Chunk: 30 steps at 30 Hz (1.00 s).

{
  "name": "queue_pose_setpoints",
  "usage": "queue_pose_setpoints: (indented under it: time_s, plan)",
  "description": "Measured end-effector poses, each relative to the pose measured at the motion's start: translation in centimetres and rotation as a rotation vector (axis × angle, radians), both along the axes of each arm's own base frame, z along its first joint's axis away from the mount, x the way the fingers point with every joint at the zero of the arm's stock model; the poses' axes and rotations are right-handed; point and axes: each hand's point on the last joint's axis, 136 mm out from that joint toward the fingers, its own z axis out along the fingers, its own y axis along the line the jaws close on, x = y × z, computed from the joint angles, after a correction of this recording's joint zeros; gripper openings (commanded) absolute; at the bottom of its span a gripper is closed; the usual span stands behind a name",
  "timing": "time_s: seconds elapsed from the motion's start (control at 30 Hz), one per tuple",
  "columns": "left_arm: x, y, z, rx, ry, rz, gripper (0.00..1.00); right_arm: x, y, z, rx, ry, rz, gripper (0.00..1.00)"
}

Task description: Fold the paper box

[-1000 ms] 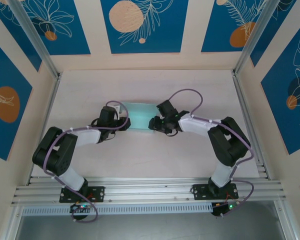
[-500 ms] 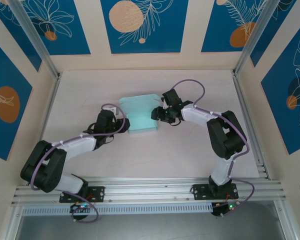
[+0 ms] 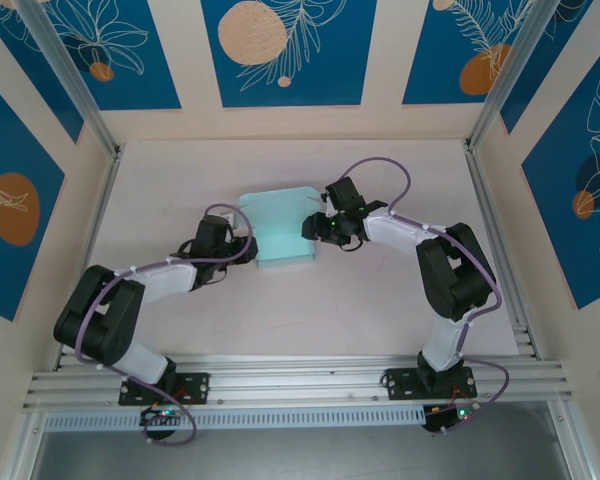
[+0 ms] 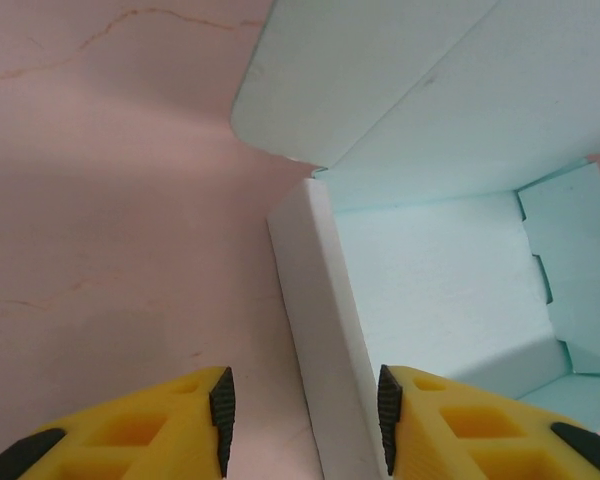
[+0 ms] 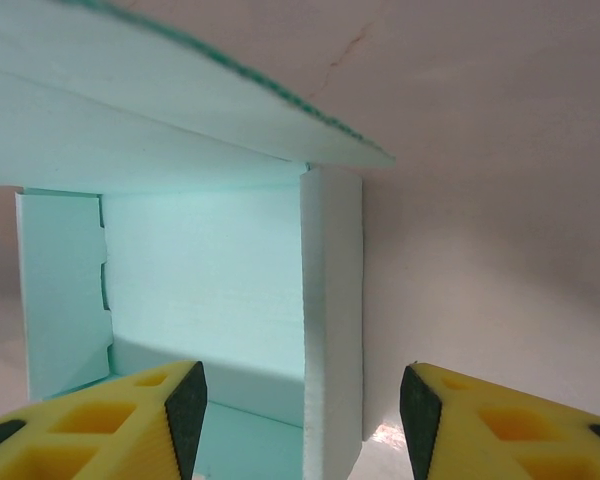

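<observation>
Pink table, blue flower walls around | paper box sits mid-table, half folded, back flap up | left gripper fingers apart, box's side wall between them (not squeezed) | right gripper fingers apart around the other side wall | wrist views show a notched inner flap; top view shows both arms

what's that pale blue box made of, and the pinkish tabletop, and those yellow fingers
Pale light-blue paper box: looks like thin matte card, with crisp folds, notched die-cut flaps and thin edges. Pinkish tabletop: smooth with faint marble-like veins, either stone or printed laminate, can't tell which. Left gripper's yellow fingers: seemingly moulded plastic with hollow cells. Their black ribbed pads are likely rubber.
</observation>
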Motion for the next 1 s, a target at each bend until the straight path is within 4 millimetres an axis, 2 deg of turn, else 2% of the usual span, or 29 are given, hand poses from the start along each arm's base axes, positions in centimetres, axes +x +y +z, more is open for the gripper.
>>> queue_pose_setpoints:
  time_s: [0.17,0.43,0.7,0.83,1.0]
  plan:
    - [-0.2,-0.4,-0.8,-0.006,0.026,-0.020,0.42,0.0,0.0,0.0,0.001,0.001,0.001,0.56]
    - [-0.2,-0.7,-0.5,-0.024,0.017,-0.031,0.42,-0.1,0.1,-0.3,0.001,0.008,0.003,0.55]
    - [0.0,-0.7,0.9,-0.036,-0.014,-0.031,0.42,0.0,0.2,-0.2,0.002,0.008,0.009,0.53]
    - [-0.1,-0.8,0.7,-0.035,-0.009,-0.032,0.42,0.2,0.4,0.0,0.008,0.004,0.012,0.52]
    - [-0.3,-0.9,-0.6,-0.029,0.025,-0.039,0.41,0.2,0.6,-0.2,0.007,0.008,0.019,0.52]
